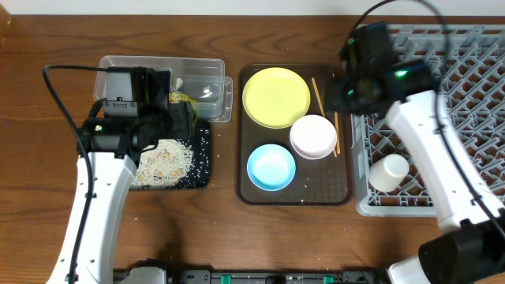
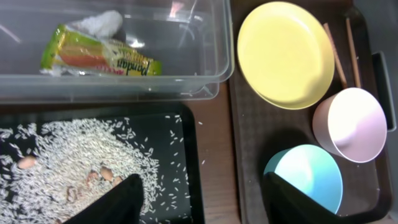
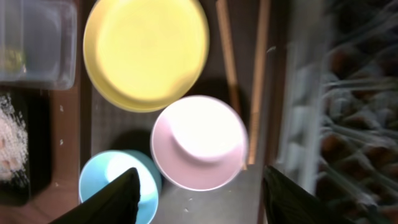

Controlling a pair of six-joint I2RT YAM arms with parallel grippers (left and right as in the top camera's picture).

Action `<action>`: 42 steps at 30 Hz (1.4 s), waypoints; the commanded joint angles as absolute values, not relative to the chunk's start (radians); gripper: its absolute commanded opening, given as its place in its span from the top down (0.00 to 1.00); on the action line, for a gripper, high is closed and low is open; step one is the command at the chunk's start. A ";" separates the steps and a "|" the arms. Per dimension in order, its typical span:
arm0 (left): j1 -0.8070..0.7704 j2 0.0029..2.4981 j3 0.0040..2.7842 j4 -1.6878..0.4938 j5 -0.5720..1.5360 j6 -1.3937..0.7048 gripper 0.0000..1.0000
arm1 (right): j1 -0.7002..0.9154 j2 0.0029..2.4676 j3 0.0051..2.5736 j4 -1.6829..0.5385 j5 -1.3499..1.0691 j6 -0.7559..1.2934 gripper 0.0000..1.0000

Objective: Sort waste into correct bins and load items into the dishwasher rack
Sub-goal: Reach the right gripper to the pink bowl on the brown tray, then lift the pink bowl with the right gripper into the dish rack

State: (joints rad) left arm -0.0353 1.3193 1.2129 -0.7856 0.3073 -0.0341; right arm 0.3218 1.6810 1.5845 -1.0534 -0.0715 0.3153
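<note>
Hovering with dark fingers spread wide and nothing between them, the left gripper (image 2: 202, 202) hangs over the right edge of a glossy black tray (image 2: 174, 208) strewn with whitish rice grains (image 2: 68, 155). Beyond the tray stands a clear plastic tub (image 2: 211, 74), where a crinkled green-and-orange wrapper (image 2: 99, 56) lies against a crumpled white scrap (image 2: 102, 23).

Across the table, the right gripper (image 3: 202, 199) is also parted and empty above a dark brown serving tray (image 3: 245, 199). A white bowl (image 3: 199, 143) sits just ahead of its fingers, a light blue bowl (image 3: 109, 177) by the left finger and a round yellow plate (image 3: 146, 50) farther off. Two thin wooden chopsticks (image 3: 258, 81) lie along the tray's edge beside the grey lattice rack (image 1: 465, 87), which holds a small white cup (image 1: 389, 172) in its near corner.
</note>
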 commanded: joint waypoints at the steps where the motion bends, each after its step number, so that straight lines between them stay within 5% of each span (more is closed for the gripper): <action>1: -0.031 1.321 1.242 -0.788 0.293 -0.020 0.34 | 0.381 1.709 1.496 -1.017 -0.049 0.394 0.44; 9: -0.031 1.324 1.242 -0.788 0.196 -0.020 0.32 | 0.434 1.813 1.402 -1.022 0.149 0.503 0.47; 13: -0.031 1.324 1.242 -0.789 0.196 -0.020 0.20 | 0.433 1.880 1.402 -1.040 0.162 0.520 0.48; 18: -0.031 1.324 1.242 -0.789 0.196 -0.020 0.17 | 0.432 1.946 1.402 -1.047 0.169 0.532 0.50; 23: -0.031 1.324 1.242 -0.789 0.196 -0.020 0.13 | 0.432 1.983 1.401 -1.033 0.177 0.539 0.63; 30: -0.031 1.324 1.242 -0.789 0.196 -0.020 0.12 | 0.426 1.997 1.394 -1.004 0.192 0.546 0.99; 42: -0.031 1.324 1.242 -0.789 0.196 -0.020 0.11 | 0.335 1.810 1.525 -1.040 0.199 0.449 0.99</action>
State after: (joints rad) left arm -0.0353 1.3212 1.2144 -0.7860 0.2031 -0.0257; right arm 0.3687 1.9152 1.4372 -1.0370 0.1528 0.5159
